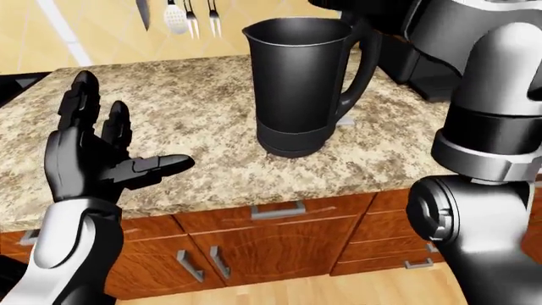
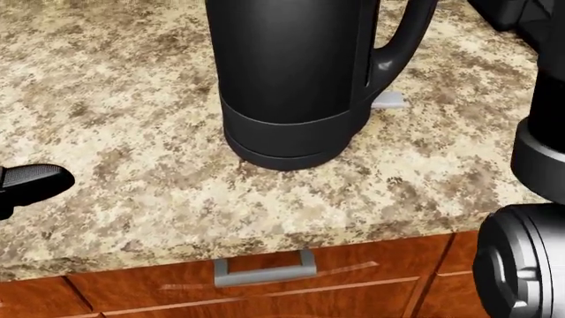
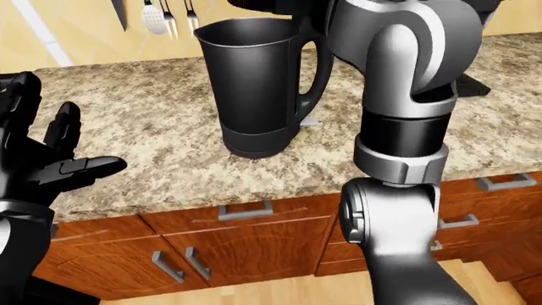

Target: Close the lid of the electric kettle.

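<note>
Kettle, tall, black and plastic (image 1: 298,82), stands open-topped on the speckled granite surface (image 1: 186,114). My left hand (image 1: 93,149) hovers spread and empty, well left of it; my right hand is out of view, so I cannot tell its state.

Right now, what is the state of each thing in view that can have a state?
electric kettle: upright on the counter, top open, lid not down
left hand: open, fingers spread, holding nothing, apart from the kettle
right hand: hidden; only the raised right arm shows
drawers: shut
cabinet doors: shut
hanging utensils: on the wall, untouched
</note>
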You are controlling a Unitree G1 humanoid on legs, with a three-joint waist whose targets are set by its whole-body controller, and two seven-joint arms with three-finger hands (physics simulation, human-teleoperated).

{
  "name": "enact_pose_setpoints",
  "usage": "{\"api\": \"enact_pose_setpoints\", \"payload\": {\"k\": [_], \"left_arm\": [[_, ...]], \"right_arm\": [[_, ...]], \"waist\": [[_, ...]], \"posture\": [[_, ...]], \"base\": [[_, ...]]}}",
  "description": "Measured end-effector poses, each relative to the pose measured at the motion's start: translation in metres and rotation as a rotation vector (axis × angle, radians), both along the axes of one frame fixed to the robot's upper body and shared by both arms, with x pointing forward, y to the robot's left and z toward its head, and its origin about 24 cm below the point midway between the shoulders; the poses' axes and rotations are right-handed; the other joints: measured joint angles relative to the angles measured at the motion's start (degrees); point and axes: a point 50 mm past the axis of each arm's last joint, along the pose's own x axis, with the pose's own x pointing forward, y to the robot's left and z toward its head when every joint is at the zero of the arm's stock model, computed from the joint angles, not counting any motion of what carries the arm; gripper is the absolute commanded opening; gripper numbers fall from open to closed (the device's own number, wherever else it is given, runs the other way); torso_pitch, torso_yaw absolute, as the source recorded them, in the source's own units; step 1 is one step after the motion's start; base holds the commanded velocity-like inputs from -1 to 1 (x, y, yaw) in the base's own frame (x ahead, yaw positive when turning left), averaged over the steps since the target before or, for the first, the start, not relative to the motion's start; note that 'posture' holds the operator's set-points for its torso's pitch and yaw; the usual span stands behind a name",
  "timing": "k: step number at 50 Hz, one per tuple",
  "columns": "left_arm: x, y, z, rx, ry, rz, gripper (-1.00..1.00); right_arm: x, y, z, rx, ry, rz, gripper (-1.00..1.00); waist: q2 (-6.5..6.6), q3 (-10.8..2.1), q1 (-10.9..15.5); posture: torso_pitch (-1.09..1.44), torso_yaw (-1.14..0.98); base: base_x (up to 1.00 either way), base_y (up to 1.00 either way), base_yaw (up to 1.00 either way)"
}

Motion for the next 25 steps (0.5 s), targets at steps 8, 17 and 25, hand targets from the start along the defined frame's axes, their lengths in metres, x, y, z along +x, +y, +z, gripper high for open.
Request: {"api": "enact_pose_setpoints", "payload": {"k": [8,17,25], "left_arm": [[0.000,0.000,0.001,-0.002,-0.004,-0.001,1.00],[-0.001,0.001,0.002,-0.004,-0.005,0.002,1.00],[-0.001,0.002,0.003,-0.009,-0.005,0.008,1.00]], "right_arm": [[0.000,0.004,-0.006,0.029,-0.026,0.024,1.00],[-0.005,-0.001,-0.017,0.075,-0.062,0.029,1.00],[-0.003,0.008,-0.024,0.016,-0.058,0.021,1.00]], "waist": [[0.11,-0.22,-0.19],[-0.32,-0.93,-0.13],[-0.38,-1.65,-0.62]], "posture": [[0.00,0.00],[0.00,0.00],[0.00,0.00]], "base": [[0.00,0.00,0.00],[0.00,0.00,0.00],[0.00,0.00,0.00]]}}
